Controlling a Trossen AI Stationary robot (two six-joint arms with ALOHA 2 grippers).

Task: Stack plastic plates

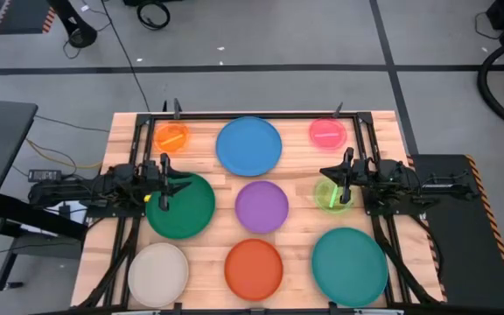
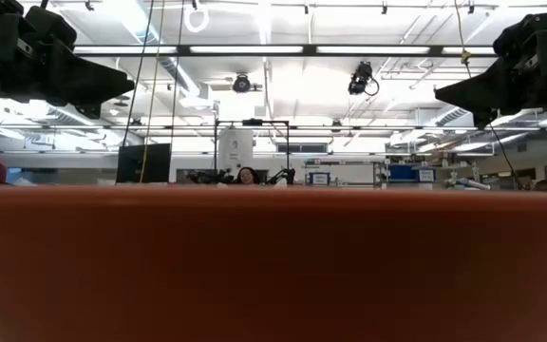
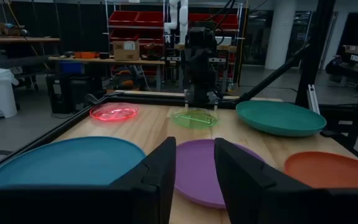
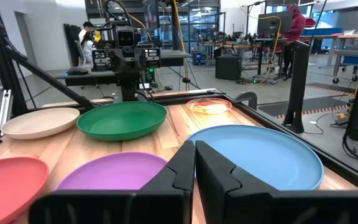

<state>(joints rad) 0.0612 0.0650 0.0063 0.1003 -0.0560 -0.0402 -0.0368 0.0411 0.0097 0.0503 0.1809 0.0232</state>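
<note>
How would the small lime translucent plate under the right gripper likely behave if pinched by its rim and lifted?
The small translucent lime plastic plate looks thin and see-through, so it is probably light and may flex slightly at the rim. It lies flat on the wooden table, so a push would likely slide it, not roll it. The right gripper hovers at its edge; the glossy rim could slip from the jaws.

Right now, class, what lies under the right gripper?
The small lime plate lies on the table under the right gripper, which hovers above it, nearly shut. The arm hides part of the plate's rim, so that edge cannot be checked.
</note>
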